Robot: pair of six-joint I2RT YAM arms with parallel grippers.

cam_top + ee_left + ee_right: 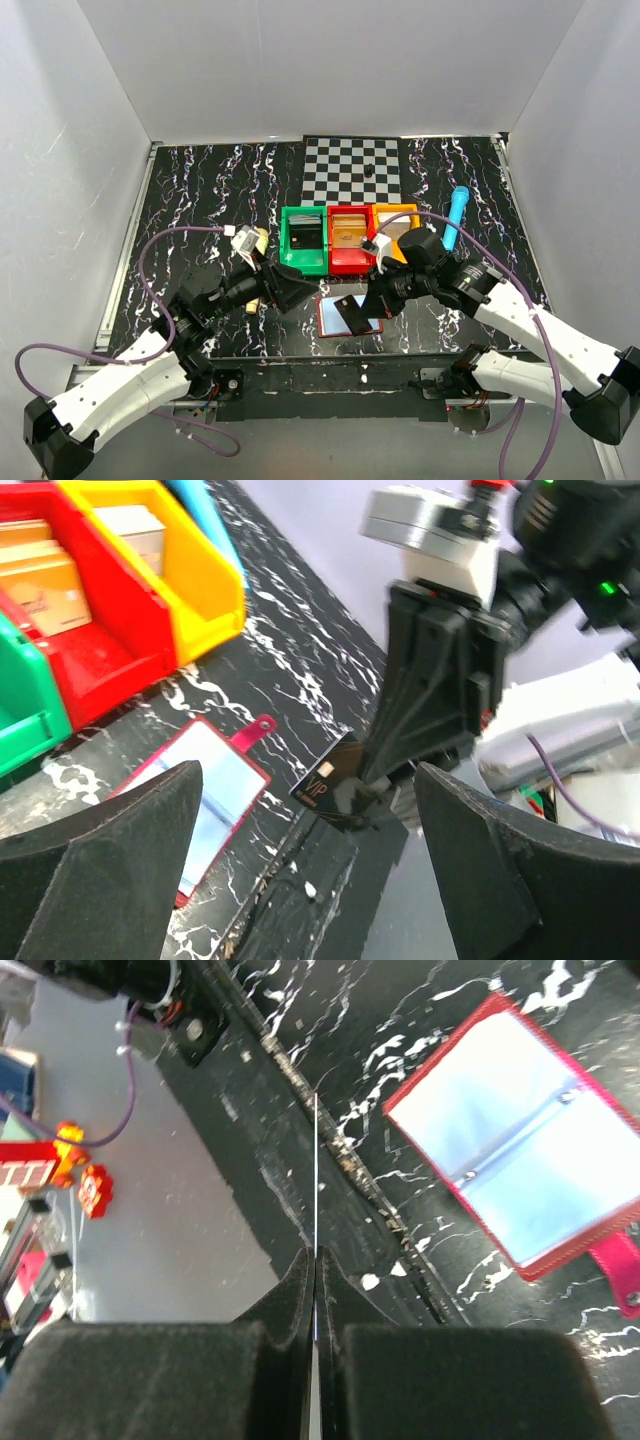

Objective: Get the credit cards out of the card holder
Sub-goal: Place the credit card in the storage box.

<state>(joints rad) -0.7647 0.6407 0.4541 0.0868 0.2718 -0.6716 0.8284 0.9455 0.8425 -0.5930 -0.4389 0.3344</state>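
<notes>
Two robot arms are working over a black marbled bench [210,200], seen from above and from each wrist. The card holder [510,1160] is lying open and flat at the middle of the near edge. Its pale inside is facing up, so its pockets are open to reach.

The right gripper [376,299] is pinching a black card [335,780] by one end, fingers pressed tight on it (its own camera is showing the card edge-on, as a thin line). It is holding the card raised off the holder, probably so it can be carried away.

The left gripper [298,293] is hovering just left of the holder, fingers spread and holding nothing, seemingly placed to take the card from the right gripper.

A green bin [305,262], red bin [348,263] and orange bin [395,208] are sitting just beyond, toward the far edge
</notes>
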